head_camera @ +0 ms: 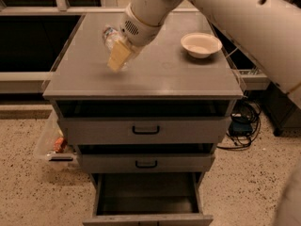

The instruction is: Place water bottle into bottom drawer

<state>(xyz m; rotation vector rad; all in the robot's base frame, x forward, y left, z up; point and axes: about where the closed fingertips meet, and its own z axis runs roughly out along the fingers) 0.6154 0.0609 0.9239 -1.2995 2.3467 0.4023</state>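
White arm (225,8): smooth thick rounded shell; small dark hole (262,1); slotted vent (131,28) at wrist; tan gripper (117,58) over desk (188,79) far left.

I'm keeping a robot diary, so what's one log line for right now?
gripper: shut on water bottle, over cabinet top | bottom drawer: open, bottle not inside | white bowl: on cabinet top

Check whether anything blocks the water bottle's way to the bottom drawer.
Nothing visible does. The hand holds the water bottle over the cabinet top; the bottom drawer stands open below, nothing seen inside.
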